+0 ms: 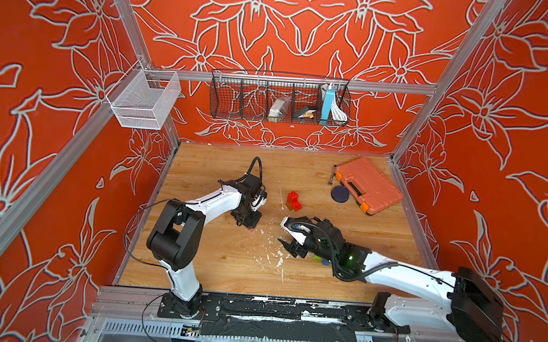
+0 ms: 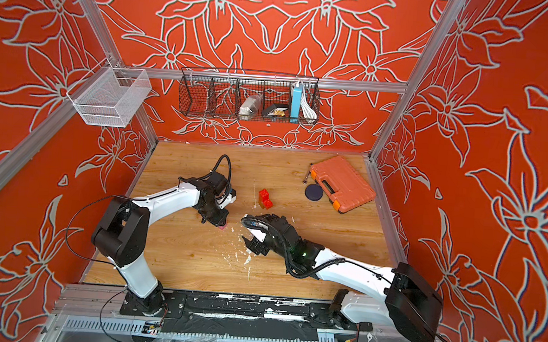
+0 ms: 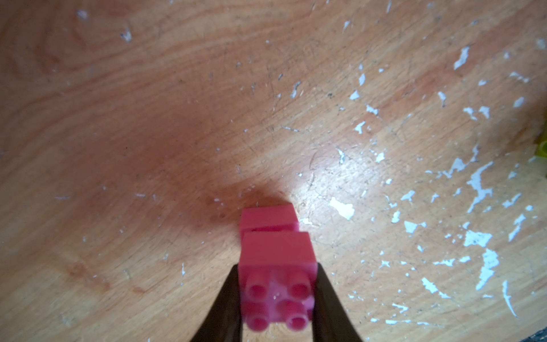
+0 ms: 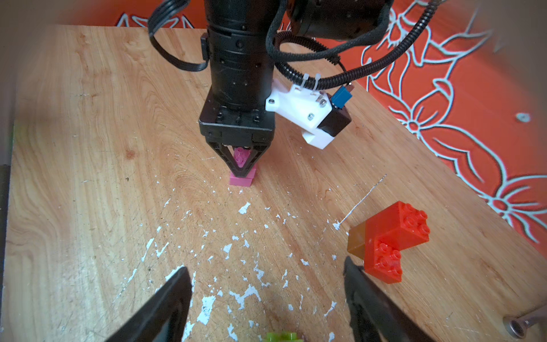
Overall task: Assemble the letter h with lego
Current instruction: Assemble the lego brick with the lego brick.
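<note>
Mid-build on the wooden table (image 1: 213, 266): left gripper (image 4: 241, 168) points straight down, left of centre, fingers clamped tight on the upper pink brick (image 3: 276, 257). That brick sits on a lower pink brick (image 3: 268, 219) resting on the table; a seam shows between them, can't tell if fully pressed home. Right gripper (image 4: 265, 265) hovers to the right and nearer, jaws wide apart, holding nothing. Red-and-brown cluster (image 1: 293, 201) lies centre table, just beyond it; lime brick (image 1: 317, 258) and blue brick (image 1: 325, 263) peek out under the right arm. Judged step: stacking a pink upright for the h, early on. Next move likely calls for a firm downward press, a release, then fetching another brick. Containers: black wire basket (image 1: 225, 99) on the far wall, left compartments look empty, then clear packet (image 1: 278, 107), dark box (image 1: 305, 112), and blue box (image 1: 327, 103) with white cable (image 1: 338, 112) at the right end. Orange case (image 1: 369, 185) far right, closed, contents unseen. White mesh basket (image 1: 145, 103) on the left wall looks empty.
</note>
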`<state>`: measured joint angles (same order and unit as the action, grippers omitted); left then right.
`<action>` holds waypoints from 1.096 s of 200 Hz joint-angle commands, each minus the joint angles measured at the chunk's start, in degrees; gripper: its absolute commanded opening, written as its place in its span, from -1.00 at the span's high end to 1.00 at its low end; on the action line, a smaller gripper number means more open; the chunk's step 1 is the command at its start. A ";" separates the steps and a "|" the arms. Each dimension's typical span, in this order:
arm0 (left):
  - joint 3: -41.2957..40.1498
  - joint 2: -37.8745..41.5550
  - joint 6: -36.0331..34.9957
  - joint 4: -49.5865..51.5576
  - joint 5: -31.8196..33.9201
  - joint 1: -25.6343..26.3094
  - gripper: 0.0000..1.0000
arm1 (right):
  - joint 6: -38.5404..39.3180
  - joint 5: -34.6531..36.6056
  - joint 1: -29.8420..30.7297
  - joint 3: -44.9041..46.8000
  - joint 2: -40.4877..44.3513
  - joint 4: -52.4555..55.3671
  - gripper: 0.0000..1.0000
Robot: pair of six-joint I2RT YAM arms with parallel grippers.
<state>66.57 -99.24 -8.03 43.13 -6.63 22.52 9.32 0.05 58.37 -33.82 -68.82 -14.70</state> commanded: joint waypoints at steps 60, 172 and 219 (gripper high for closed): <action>-0.63 -0.85 1.53 1.70 3.44 0.59 0.47 | 0.28 0.37 -0.80 -0.56 0.01 1.00 -0.65; -0.23 -2.67 1.71 0.69 0.92 1.12 0.46 | 0.22 0.28 -0.80 -0.49 1.07 2.75 -0.65; -1.09 -4.42 0.92 0.67 2.88 1.12 0.50 | -2.09 0.98 -1.83 -1.37 1.72 4.19 -0.65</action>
<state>66.70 -100.60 -6.68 43.13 -4.80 23.27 9.47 0.03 57.78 -33.85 -68.45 -12.27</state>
